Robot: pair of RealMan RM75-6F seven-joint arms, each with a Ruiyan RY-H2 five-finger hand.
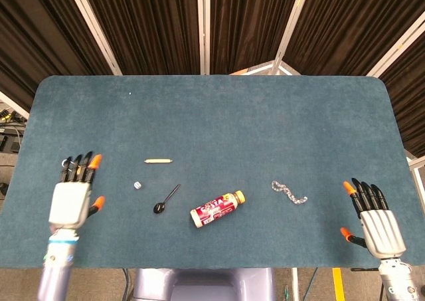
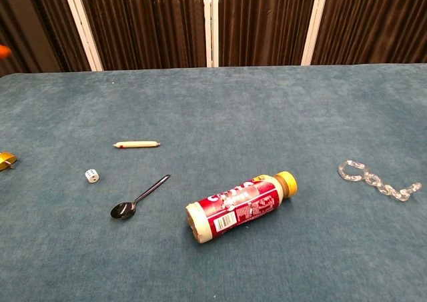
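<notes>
The left hand [image 1: 70, 200] is seen at the near left edge of the worktop [image 1: 219, 108], its fingers spread and extended, with nothing held. The die [image 1: 137, 185] is a small white cube with dark pips, lying on the worktop to the right of that hand and slightly farther from the robot, apart from it. Taken from the die, the spoon [image 1: 166, 199] lies just to the right and nearer the robot, its handle slanting away to the right; the cream stick [image 1: 158, 161] lies a little beyond the die, its long axis running left to right. A padlock [image 2: 5, 160] is partly hidden under the left hand's fingertips in the head view. The right hand [image 1: 378, 224] is held flat and spread at the near right corner, holding nothing, well apart from the die; the left hand is clearly nearer. Right of the die, past the spoon, a red-labelled bottle [image 1: 217, 208] with a yellow cap lies on its side; its white lettering cannot be read. A clear chain [image 1: 289, 193] lies farther right.
</notes>
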